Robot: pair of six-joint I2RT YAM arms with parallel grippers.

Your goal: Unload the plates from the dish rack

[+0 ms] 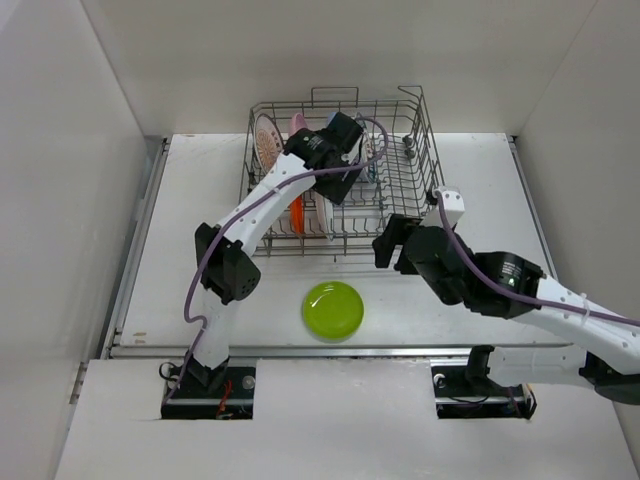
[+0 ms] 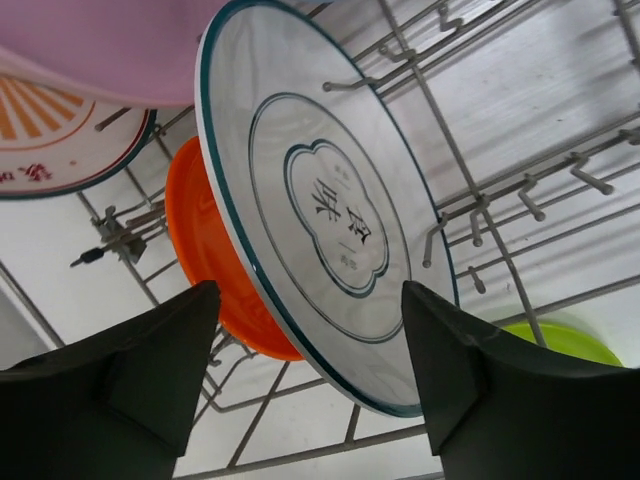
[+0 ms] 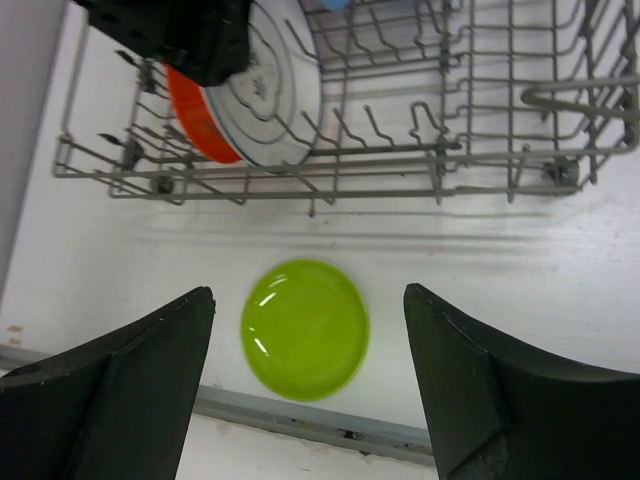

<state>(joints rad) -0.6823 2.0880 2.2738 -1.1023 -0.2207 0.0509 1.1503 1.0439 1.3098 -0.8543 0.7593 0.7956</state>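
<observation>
A large rectangular grey wire dish rack [image 1: 420,190] with rows of upright tines is sitting at the far middle of a white table [image 1: 180,270]. The left arm is reaching into the rack from above, and the left gripper [image 2: 310,300] is holding its two dark fingers spread wide apart, gripping nothing. A round white plate with a dark teal rim and a central lettered emblem [image 2: 320,200] is standing on edge between the tines and is showing in the gap between those fingers; whether either finger is touching it cannot be told. A small round orange plate [image 2: 200,240] is standing just behind it in the next slot. Farther back, a pink plate [image 2: 110,40] and a white plate with a red rayed pattern [image 2: 50,140] are leaning in the rack's far left corner. The right gripper [image 3: 308,300] is hovering above the table in front of the rack, its jaws also released and wide open, with nothing in them. A small round lime green plate [image 3: 305,342] is lying flat on the table below it, outside the rack and near the table's front edge.
</observation>
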